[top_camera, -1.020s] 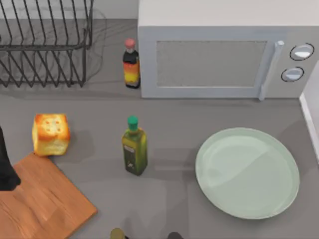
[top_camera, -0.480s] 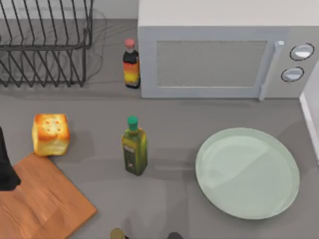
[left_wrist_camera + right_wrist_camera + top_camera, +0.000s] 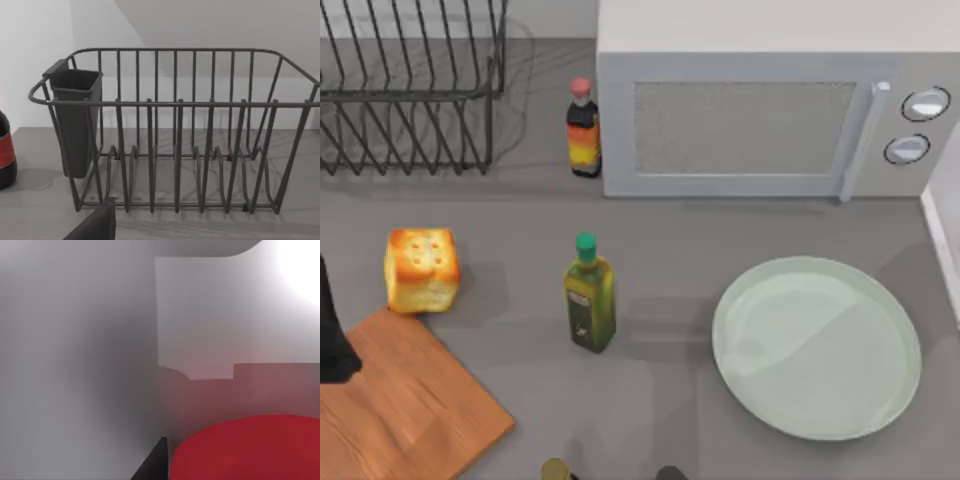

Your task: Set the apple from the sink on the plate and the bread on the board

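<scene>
Apple (image 3: pixel 250 447) sits right under my right wrist camera as a broad red surface against pale grey walls; whether my right hand grips it, I cannot tell. Over on the desk (image 3: pixel 720 225), the plate (image 3: pixel 816 347) lies bare at the right. Bread (image 3: pixel 421 269) stands on the desk at the left, just touching the far corner of the board (image 3: pixel 405 410). My left arm (image 3: pixel 332 340) hangs over the board's left edge; its hand's state I cannot tell.
</scene>
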You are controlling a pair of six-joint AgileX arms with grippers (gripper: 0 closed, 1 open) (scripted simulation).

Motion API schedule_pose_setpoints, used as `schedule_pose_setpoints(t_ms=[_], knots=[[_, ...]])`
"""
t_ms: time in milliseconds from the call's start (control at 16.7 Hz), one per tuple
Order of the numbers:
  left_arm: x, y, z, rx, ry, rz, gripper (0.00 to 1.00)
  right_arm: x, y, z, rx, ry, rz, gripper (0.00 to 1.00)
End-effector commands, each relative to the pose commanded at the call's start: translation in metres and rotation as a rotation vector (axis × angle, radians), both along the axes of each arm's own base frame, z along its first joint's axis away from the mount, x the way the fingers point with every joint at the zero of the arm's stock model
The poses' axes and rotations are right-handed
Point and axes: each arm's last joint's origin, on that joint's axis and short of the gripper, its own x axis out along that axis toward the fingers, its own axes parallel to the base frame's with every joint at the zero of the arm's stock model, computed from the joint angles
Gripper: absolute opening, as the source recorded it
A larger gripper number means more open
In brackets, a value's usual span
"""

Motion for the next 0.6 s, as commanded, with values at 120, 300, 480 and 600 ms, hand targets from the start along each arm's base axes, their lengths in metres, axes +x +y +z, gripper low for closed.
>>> schedule_pose_setpoints(t_ms=[120, 300, 480, 600], knots=[[0.0, 0.0, 0.0, 0.0, 0.0, 0.0, 1.0, 0.0, 0.0, 0.0, 0.0, 0.0, 0.0, 0.0], [0.0, 0.0, 0.0, 0.0, 0.0, 0.0, 1.0, 0.007, -0.001, 0.03, -0.001, -0.052, -0.005, 0.0], [0.0, 0.0, 0.0, 0.0, 0.0, 0.0, 1.0, 0.01, -0.002, 0.053, -0.002, -0.058, -0.005, 0.0], [0.0, 0.0, 0.0, 0.0, 0.0, 0.0, 1.0, 0.01, -0.002, 0.078, 0.001, -0.043, -0.005, 0.0]])
